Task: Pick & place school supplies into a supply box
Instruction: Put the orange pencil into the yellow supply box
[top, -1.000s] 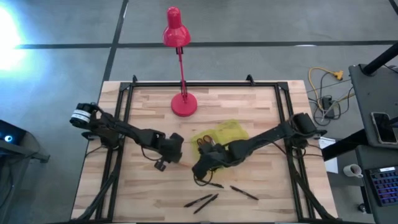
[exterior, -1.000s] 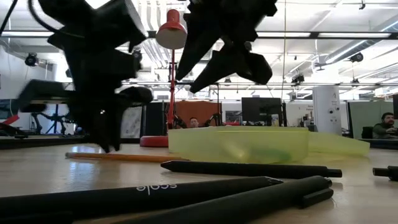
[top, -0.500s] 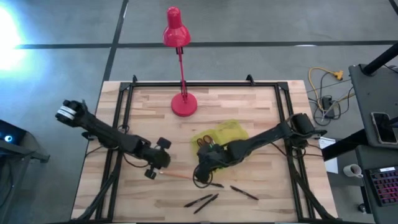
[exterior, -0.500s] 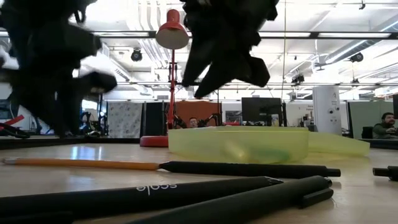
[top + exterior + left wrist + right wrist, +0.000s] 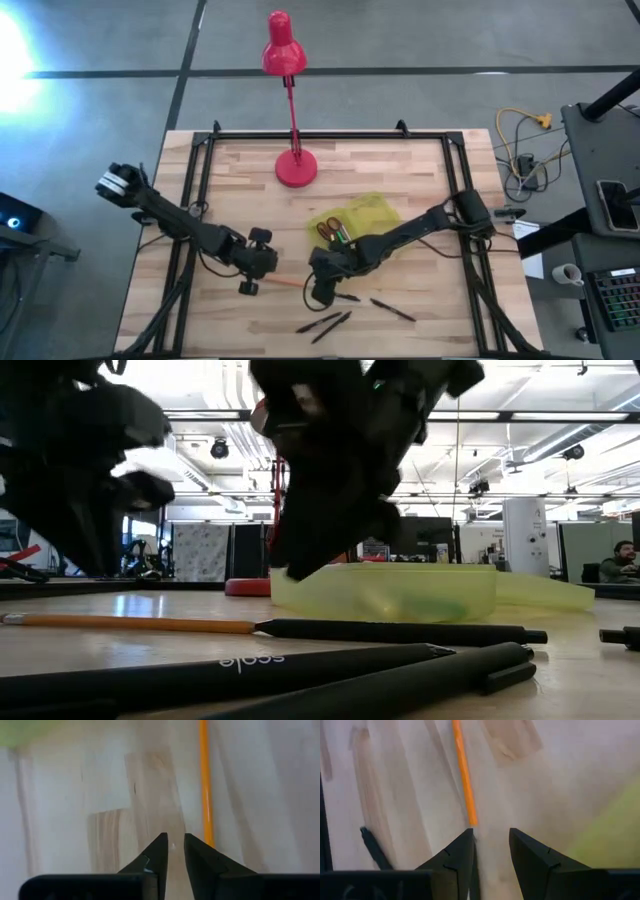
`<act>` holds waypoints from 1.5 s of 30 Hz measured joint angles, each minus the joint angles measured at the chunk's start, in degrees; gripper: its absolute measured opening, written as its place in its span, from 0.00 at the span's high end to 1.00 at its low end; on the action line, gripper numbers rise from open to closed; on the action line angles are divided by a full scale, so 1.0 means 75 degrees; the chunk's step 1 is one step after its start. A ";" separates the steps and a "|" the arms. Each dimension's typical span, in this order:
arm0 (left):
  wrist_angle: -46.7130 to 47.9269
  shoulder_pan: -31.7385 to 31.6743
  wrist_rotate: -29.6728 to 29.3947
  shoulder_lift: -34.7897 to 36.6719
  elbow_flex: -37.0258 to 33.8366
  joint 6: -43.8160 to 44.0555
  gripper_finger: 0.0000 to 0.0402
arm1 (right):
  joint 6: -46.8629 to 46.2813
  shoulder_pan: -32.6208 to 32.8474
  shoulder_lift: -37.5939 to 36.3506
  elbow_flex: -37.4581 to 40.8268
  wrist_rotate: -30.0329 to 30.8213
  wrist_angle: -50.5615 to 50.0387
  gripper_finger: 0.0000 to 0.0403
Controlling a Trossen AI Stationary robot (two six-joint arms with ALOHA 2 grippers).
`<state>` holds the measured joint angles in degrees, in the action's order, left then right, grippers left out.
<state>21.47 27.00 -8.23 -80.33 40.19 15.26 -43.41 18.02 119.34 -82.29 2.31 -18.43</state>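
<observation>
Your right gripper (image 5: 320,291) hung low over one end of the orange pencil (image 5: 285,283), jaws apart w/ nothing between them, prob. lined up to straddle it for a pick. The left gripper (image 5: 173,851) sat at the pencil's left end, fingers narrow and empty. The pencil lay flat on the table (image 5: 400,160), long axis running left-right, just near-left of the supply box (image 5: 372,212).

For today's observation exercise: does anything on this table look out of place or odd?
Nothing looks damaged or spilled. The red lamp is the one non-supply on the table. Pens and an orange pencil lie loose outside the box.
</observation>
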 joint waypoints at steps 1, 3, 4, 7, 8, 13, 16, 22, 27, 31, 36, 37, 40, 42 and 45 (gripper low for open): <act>-0.0027 0.0019 -0.0033 -0.0120 0.0027 0.0091 0.88 | -0.0049 0.0006 0.0082 -0.0025 -0.0021 0.0088 0.71; -0.0050 0.0101 -0.0150 -0.0280 0.0045 0.0267 0.88 | -0.0106 0.0043 0.0248 -0.0185 -0.0058 0.0100 0.71; -0.0053 0.0102 -0.0188 -0.0333 0.0045 0.0323 0.88 | -0.0109 0.0075 0.0306 -0.0264 -0.0055 0.0112 0.71; -0.0085 0.0099 -0.0239 -0.0432 0.0044 0.0408 0.88 | 0.0021 0.0187 0.0482 -0.0521 0.0002 0.0092 0.71; -0.0093 0.0099 -0.0244 -0.0441 0.0042 0.0417 0.88 | 0.0120 0.0237 0.0540 -0.0603 0.0115 0.0069 0.71; -0.0127 0.0099 -0.0368 -0.0435 0.0042 0.0571 0.88 | 0.0944 0.0477 0.0639 -0.0997 0.1299 -0.0664 0.74; -0.0102 0.0099 -0.0368 -0.0435 0.0042 0.0763 0.88 | 0.0996 0.0519 0.0648 -0.1027 0.1794 -0.1100 0.78; -0.0137 0.0099 -0.0564 -0.0435 0.0039 0.1127 0.88 | 0.0978 0.0511 0.0657 -0.0897 0.1484 -0.0708 0.86; -0.0151 0.0099 -0.0583 -0.0435 0.0039 0.0658 0.88 | 0.0344 0.0510 0.0657 -0.0870 0.1425 -0.0700 0.87; -0.0148 0.0099 -0.0632 -0.0435 0.0039 0.0514 0.88 | 0.0422 0.0504 0.0657 -0.0855 0.1313 -0.0716 0.87; -0.0146 0.0096 -0.0770 -0.0435 0.0039 0.0503 0.88 | 0.0460 0.0580 0.0657 -0.0852 0.0734 -0.0712 0.86; -0.0148 0.0096 -0.0772 -0.0435 0.0039 0.0470 0.88 | 0.0471 0.0615 0.0657 -0.0847 0.0712 -0.0710 0.87; -0.0148 0.0096 -0.0773 -0.0435 0.0039 0.0306 0.88 | 0.0590 0.0672 0.0654 -0.0829 0.0703 -0.0714 0.87; -0.0151 0.0096 -0.0773 -0.0435 0.0039 0.0295 0.88 | 0.0639 0.0675 0.0654 -0.0832 0.0718 -0.0711 0.87; -0.0154 0.0096 -0.0773 -0.0435 0.0023 0.0292 0.88 | 0.0551 0.0648 0.0795 -0.1029 0.0725 -0.0746 0.87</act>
<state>20.32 27.73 -14.02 -83.59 40.36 17.45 -39.28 22.88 125.30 -90.01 7.74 -24.02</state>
